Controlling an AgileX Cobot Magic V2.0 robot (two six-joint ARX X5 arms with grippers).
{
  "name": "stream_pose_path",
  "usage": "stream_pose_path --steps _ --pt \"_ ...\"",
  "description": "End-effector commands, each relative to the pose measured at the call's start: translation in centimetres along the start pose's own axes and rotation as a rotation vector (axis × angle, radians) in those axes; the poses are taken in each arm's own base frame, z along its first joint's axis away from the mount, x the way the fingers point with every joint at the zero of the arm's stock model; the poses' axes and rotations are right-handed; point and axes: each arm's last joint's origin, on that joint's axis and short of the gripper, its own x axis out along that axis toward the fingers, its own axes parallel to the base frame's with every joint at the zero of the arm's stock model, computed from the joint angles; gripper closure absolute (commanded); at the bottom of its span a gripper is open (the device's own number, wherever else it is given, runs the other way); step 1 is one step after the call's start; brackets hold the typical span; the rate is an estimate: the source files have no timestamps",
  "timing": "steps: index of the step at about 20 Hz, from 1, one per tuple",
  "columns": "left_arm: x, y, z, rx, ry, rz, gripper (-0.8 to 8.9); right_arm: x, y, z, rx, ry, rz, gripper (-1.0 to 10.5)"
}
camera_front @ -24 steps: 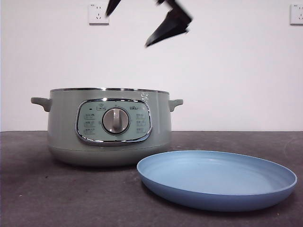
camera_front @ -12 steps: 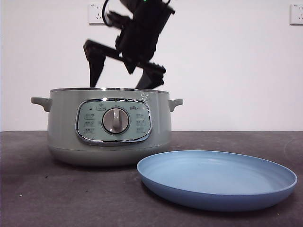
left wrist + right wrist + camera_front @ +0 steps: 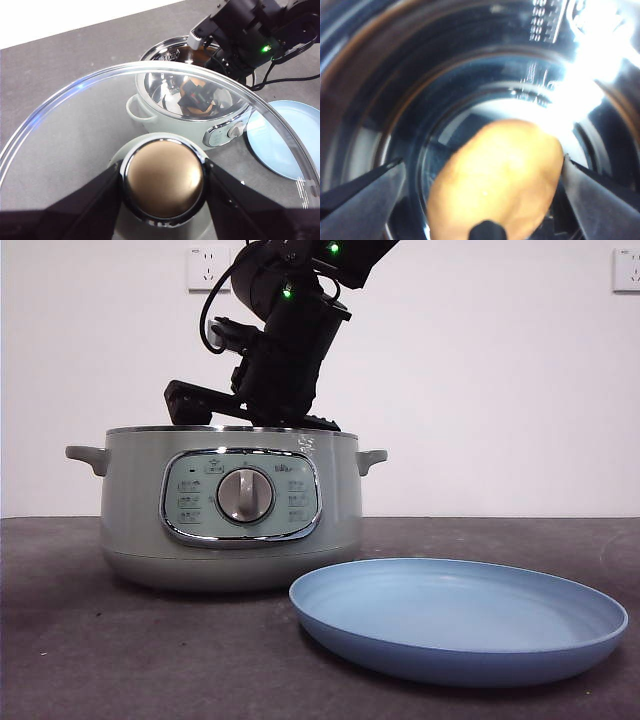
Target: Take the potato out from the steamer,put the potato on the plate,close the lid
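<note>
Steamer (image 3: 232, 508) stands left on the tabletop (image 3: 120, 660); inside, the potato (image 3: 495, 177) lies between the right gripper's (image 3: 482, 182) spread fingers. Plate (image 3: 460, 618) rests rightward. Left gripper (image 3: 162, 180) clamps the lid's (image 3: 75, 150) knob.

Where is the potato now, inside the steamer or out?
Inside: the potato lies at the steamer's bottom, between the right end effector's open jaws.

Wall: plain white (image 3: 480, 390), evenly lit.
Sockets: one white outlet (image 3: 207, 268) beside the arm; another outlet (image 3: 626, 270) well off to its side.
Table: dark grey, matte, lightly speckled (image 3: 120, 660).
</note>
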Motion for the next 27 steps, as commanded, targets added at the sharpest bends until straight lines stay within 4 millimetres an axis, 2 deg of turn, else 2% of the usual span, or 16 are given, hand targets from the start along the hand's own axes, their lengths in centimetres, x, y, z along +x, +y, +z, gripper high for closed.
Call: stream_pose_path --steps 1,3,4,6,8,10,13,16,19,22,24,27 --pt "-0.4 0.0 0.3 0.009 -0.059 -0.003 8.22 1.3 -0.2 -0.7 0.01 0.04 -0.014 6.5" --pt "-0.4 0.0 0.3 0.009 -0.058 -0.003 8.22 1.3 -0.2 -0.6 0.01 0.032 -0.009 8.9" --pt "-0.4 0.0 0.3 0.009 -0.058 -0.003 8.22 1.2 -0.2 -0.6 0.009 0.028 -0.009 9.7" --pt "-0.4 0.0 0.3 0.009 -0.059 -0.003 8.22 0.7 -0.1 -0.2 0.002 0.013 -0.006 9.6" --pt "-0.4 0.0 0.3 0.009 -0.06 -0.003 8.22 -1.4 0.1 0.7 -0.004 -0.03 -0.001 9.6" --pt "-0.4 0.0 0.5 0.008 -0.074 -0.003 8.22 -5.0 0.3 1.8 -0.029 -0.092 0.006 9.6" --pt "-0.4 0.0 0.8 0.006 -0.101 -0.005 8.22 -12.1 0.6 2.5 -0.068 -0.141 0.008 9.6" --pt "-0.5 -0.1 1.1 0.007 -0.132 -0.052 8.22 -19.2 0.6 1.5 -0.106 -0.125 -0.02 9.6" --pt "-0.4 -0.1 1.2 0.015 -0.14 -0.052 8.22 -23.8 0.3 -0.2 -0.126 -0.086 -0.075 9.6" --pt "-0.2 -0.1 1.3 0.026 -0.134 -0.052 8.22 -25.9 0.1 -2.2 -0.127 -0.086 -0.079 9.6" --pt "-0.1 -0.1 1.4 0.029 -0.13 -0.054 8.22 -26.1 -0.2 -4.3 -0.119 -0.076 -0.08 9.6" --pt "0.0 -0.2 1.5 0.029 -0.136 -0.055 8.22 -24.9 -0.7 -8.1 -0.081 -0.079 -0.077 9.6"
